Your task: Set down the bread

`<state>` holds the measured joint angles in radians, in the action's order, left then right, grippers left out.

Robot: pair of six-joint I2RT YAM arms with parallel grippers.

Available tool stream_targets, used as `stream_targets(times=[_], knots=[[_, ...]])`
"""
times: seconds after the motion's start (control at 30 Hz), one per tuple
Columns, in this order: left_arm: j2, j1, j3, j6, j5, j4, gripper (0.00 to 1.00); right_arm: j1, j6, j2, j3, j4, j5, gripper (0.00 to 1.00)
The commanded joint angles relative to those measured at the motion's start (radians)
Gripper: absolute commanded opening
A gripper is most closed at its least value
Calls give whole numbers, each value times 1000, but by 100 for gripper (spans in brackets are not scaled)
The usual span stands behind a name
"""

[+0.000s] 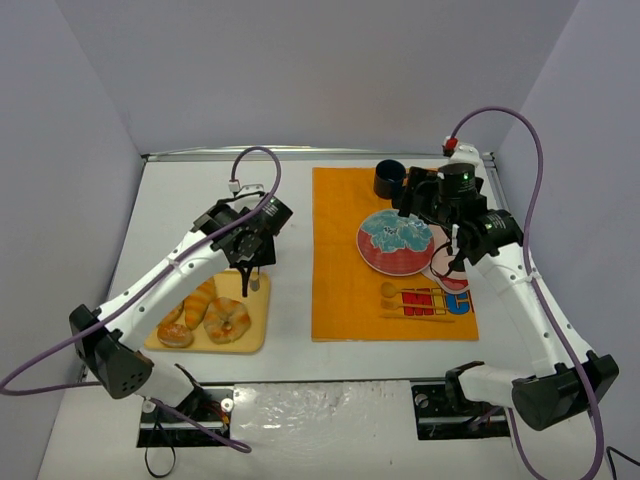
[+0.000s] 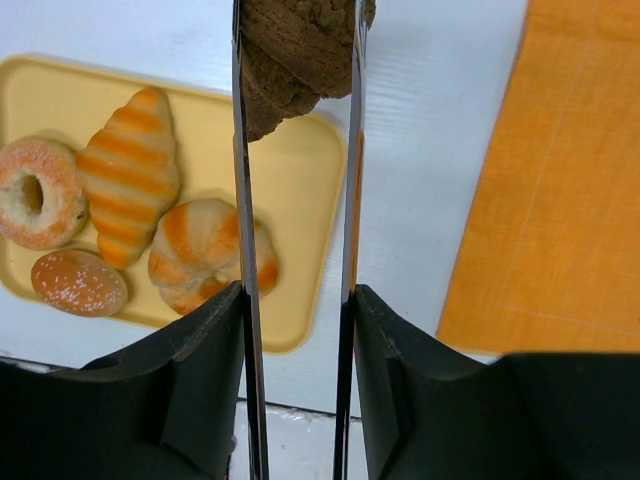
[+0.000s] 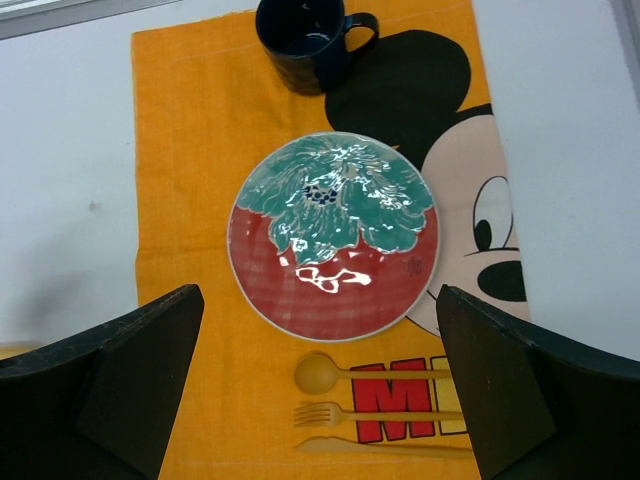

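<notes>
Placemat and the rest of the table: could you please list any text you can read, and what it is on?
"MIC": red, yellow and blue block letters on the placemat, below the plate, partly under the cutlery; any further letters are hidden.
No readable text on the plate, mug or tray.

At 3 o'clock from the left gripper [image 1: 247,283], which carries the bread [image 2: 290,50], a bare strip of desk [image 1: 290,260] lies open between the tray [image 1: 262,325] and the orange mat [image 1: 335,290]. Pastries [image 1: 205,315] crowd the tray toward 8 o'clock. The plate [image 3: 330,240] shows a bare top, but the mug [image 3: 305,40] stands close at its 12 o'clock, cutlery [image 3: 370,405] lies at 6 o'clock, and the right gripper [image 3: 318,295] hangs spread wide above it.
</notes>
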<state>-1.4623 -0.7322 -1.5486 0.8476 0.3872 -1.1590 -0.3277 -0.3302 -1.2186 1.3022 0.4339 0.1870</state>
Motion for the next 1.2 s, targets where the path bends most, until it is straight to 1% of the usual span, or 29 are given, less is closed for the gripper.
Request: stream_targets(times=[0.0, 0.3, 0.53, 0.73, 0.97, 1.17], knots=[[-67, -12, -133, -65, -14, 63, 0, 15, -21, 40, 33, 0, 121, 100], [-267, -40, -376, -141, -68, 103, 0, 60, -42, 64, 26, 41, 202, 100], [-410, -70, -579, -195, -104, 93, 0, 93, -50, 82, 11, 57, 198, 100], [-537, -104, -738, -238, -156, 105, 0, 141, -66, 114, -5, 80, 227, 100], [-649, -146, -868, -289, -237, 139, 0, 179, -89, 160, -39, 103, 262, 100], [-711, -171, -910, -338, -320, 194, 0, 201, -95, 183, -47, 116, 274, 100]])
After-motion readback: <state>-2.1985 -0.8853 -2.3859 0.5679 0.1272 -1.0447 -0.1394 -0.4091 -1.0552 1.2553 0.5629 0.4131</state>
